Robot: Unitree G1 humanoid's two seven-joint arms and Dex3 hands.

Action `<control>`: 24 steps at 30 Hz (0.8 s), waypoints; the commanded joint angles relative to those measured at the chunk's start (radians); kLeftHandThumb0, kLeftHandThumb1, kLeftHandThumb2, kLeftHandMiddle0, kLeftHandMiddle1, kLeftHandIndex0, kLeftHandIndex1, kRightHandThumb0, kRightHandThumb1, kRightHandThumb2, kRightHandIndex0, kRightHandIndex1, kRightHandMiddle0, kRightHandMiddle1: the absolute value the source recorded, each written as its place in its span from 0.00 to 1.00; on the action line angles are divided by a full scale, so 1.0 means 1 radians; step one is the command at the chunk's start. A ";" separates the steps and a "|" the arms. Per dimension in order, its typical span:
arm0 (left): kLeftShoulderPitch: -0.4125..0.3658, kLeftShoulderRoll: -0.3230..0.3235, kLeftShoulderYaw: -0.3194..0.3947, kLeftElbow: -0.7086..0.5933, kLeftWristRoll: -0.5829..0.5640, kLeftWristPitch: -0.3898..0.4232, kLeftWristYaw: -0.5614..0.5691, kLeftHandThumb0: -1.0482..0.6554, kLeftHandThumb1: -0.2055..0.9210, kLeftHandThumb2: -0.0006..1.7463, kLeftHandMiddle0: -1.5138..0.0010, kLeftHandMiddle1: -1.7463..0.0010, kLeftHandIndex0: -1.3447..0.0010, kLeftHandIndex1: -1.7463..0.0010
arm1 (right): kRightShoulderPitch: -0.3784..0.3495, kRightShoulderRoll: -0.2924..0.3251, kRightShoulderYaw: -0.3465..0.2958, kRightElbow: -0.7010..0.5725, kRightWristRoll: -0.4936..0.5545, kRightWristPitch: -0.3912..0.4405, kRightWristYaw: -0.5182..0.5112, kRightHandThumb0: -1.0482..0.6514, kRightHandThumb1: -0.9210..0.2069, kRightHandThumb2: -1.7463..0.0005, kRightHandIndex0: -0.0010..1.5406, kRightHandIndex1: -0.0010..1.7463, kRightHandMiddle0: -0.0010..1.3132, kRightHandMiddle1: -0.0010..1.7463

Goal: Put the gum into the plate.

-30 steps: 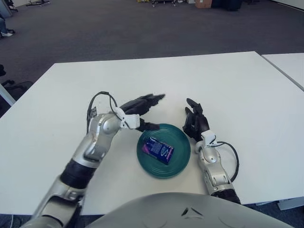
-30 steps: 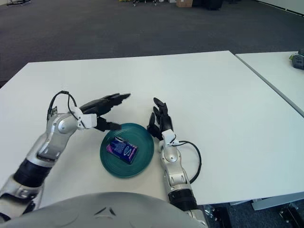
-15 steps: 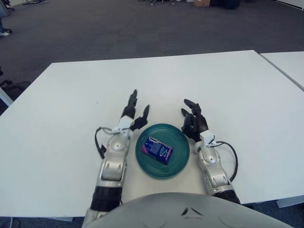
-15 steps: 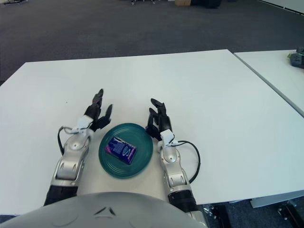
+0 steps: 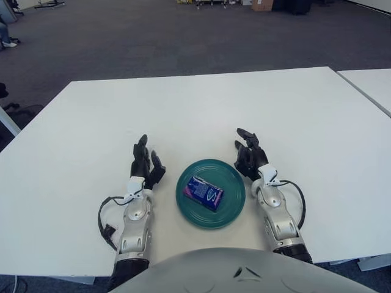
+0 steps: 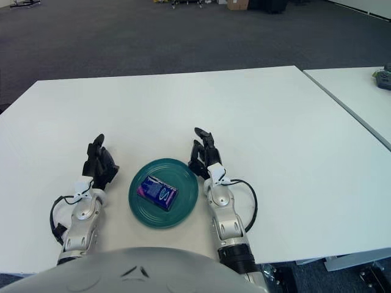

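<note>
Gum (image 5: pixel 204 193) in plate (image 5: pixel 234 207); left hand (image 5: pixel 144 165), right hand (image 5: pixel 249 159) flank, empty.

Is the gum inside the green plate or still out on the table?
Inside. The gum lies flat in the middle of the plate, with the plate's rim showing all around it, and neither hand touches it.

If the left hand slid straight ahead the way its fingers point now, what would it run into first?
Nothing, as far as the view shows. The left hand points away from the robot over bare table; the plate with the gum sits off to its right, outside that line.
</note>
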 commanded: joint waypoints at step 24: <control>0.054 0.014 -0.061 0.110 -0.080 -0.111 -0.127 0.02 1.00 0.58 0.75 0.98 0.97 0.50 | 0.011 -0.006 -0.026 0.067 0.006 0.095 -0.011 0.15 0.00 0.40 0.17 0.00 0.00 0.26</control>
